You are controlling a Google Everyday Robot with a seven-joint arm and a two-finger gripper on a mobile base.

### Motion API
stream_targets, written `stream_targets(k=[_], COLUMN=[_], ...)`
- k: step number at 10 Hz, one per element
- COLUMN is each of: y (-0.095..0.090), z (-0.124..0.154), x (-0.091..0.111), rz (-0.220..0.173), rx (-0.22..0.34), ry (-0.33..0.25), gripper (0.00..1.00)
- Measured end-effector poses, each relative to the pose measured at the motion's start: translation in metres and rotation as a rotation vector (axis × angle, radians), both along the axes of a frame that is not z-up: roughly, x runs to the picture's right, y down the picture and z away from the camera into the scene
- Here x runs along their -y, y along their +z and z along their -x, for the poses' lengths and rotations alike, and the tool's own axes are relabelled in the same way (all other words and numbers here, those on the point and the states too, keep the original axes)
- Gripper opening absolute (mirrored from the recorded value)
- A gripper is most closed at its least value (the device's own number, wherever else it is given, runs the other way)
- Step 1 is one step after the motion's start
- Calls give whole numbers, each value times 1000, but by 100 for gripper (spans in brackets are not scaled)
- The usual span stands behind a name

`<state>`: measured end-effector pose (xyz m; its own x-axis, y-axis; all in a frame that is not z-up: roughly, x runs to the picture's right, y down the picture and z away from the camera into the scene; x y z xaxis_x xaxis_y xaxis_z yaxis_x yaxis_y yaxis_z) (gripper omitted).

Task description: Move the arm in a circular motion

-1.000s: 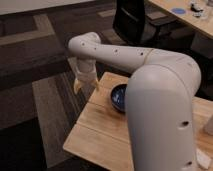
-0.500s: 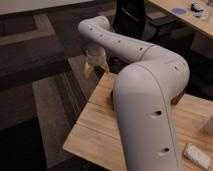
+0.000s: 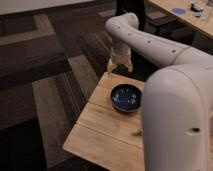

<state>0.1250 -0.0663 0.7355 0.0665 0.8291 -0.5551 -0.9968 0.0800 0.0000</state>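
My arm [image 3: 175, 100] is a very large glossy white tube with small dark holes. It fills the right side of the view and bends at a rounded joint [image 3: 122, 22] near the top. Its yellowish-tan gripper [image 3: 119, 69] hangs down from that joint, high above the wooden table [image 3: 100, 130]. The two fingers stand apart with nothing between them. A dark blue bowl [image 3: 126, 97] sits on the table in front of and below the gripper, apart from it.
A second wooden table [image 3: 172, 17] at the top right carries a blue disc [image 3: 178, 10] and small items [image 3: 197, 6]. A dark chair [image 3: 131, 7] stands behind the arm. Patterned dark carpet [image 3: 45, 75] lies to the left.
The gripper has swung from the table's left side up and away, then right toward the far edge. The forearm no longer covers the bowl, which shows again.
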Motion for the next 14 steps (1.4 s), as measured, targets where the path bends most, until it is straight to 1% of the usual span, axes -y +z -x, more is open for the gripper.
stream_targets(k=[1, 2, 3, 4, 5, 6, 7, 8, 9, 10, 11, 12, 13, 14], y=[-10, -24, -46, -65, -92, -109, -125, -137, -142, -142, -139, -132, -127, -117], z=[-7, -11, -13, -11, 4, 13, 29, 57, 89, 133, 153, 188, 201, 224], x=[-14, -30, -53, -72, -101, -121, -139, -157, -172, -186, -190, -188, -183, -170], rz=[-4, -18, -43, -61, -75, -78, -76, -68, -46, -11, 7, 30, 38, 49], rx=[-10, -20, -37, -47, -53, -64, -66, -45, -5, 59, 92, 144, 164, 194], ry=[13, 32, 60, 73, 66, 59, 41, -6, -73, -157, -202, -288, -332, -399], gripper=[65, 65, 65, 65, 65, 65, 65, 65, 65, 65, 65, 65, 65, 65])
